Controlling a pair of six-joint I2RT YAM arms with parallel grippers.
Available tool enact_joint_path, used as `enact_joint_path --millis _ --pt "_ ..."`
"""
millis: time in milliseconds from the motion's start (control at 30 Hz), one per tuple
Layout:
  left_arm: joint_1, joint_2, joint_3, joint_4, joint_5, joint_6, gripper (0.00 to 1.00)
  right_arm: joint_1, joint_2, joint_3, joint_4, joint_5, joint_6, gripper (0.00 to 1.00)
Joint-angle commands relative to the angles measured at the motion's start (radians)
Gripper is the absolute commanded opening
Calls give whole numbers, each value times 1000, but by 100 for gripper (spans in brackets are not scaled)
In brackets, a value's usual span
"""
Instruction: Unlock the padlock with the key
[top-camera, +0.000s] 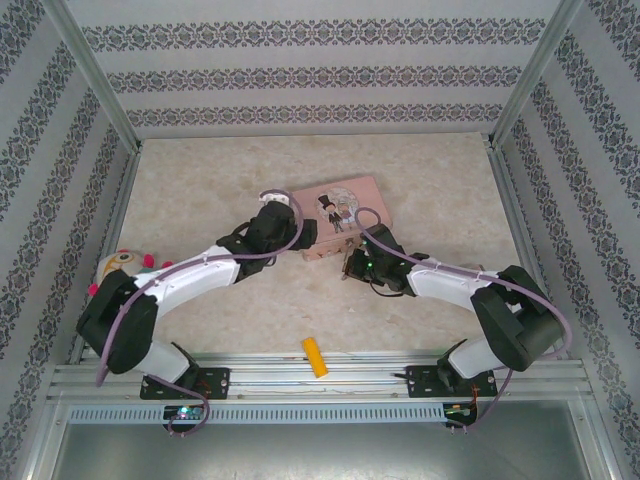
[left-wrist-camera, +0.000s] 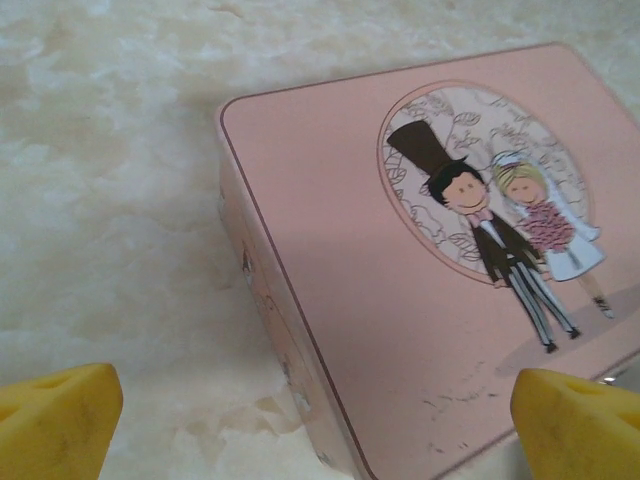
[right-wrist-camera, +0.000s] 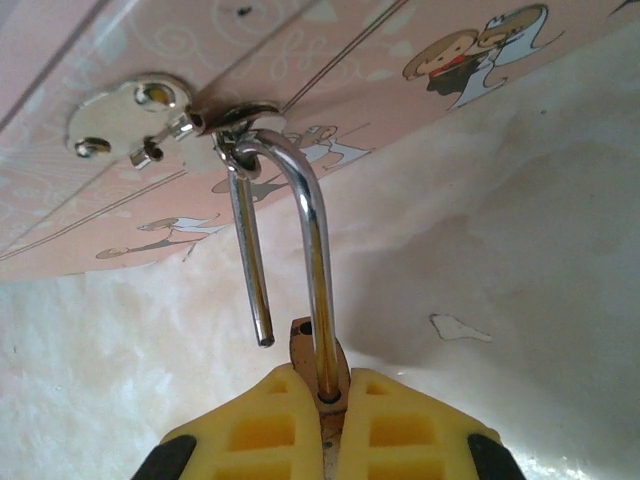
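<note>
Bright, even, diffuse light; soft faint shadows on tabletop (top-camera: 200, 200). Glare streaks on padlock (right-wrist-camera: 316, 290) shackle. Wrist views slightly soft, bottom edges blurred.

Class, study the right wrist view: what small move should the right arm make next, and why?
Probably slide the padlock so its free shackle leg draws out through the tin's hasp loop. The right fingers are shut on the brass body; one leg hangs clear of it, so the lock looks open, but the bend hooks through the loop.
</note>
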Motion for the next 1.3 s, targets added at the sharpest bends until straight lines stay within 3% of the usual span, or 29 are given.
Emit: enact_joint_path --millis 0,700,1033,1267 --pt "-9 41 40 -47 -36 58 99 -32 -22 -22 35 4 29 0" --pt "-33 81 64 -33 -4 101 99 -105 24 -98 344 -212 63 0" --pt "-64 180 140 -92 -9 121 99 -146 -23 -226 482 -291 59 0" --pt "-65 207 141 -141 -26 105 99 -201 36 -278 716 -395 106 0"
